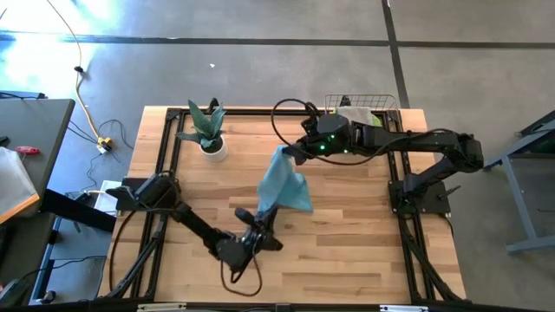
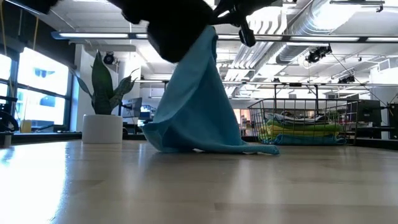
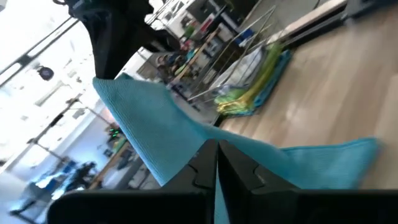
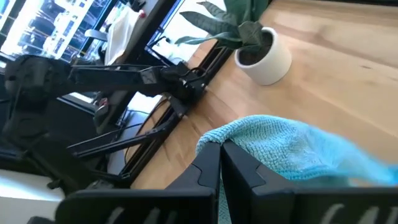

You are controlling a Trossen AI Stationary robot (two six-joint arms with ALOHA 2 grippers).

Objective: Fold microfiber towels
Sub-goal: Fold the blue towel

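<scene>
While both arms are pinching the soft teal-blue microfiber towel [image 1: 282, 184] mid-table, it is hanging stretched between them: the right gripper [image 1: 286, 152] is clamping the raised far corner, the left gripper [image 1: 260, 218] is clamping the low near edge. Its long axis is running gripper to gripper, lower folds touching wood. Other towels are sitting in the wire basket [image 1: 364, 104]. No readable writing.
</scene>
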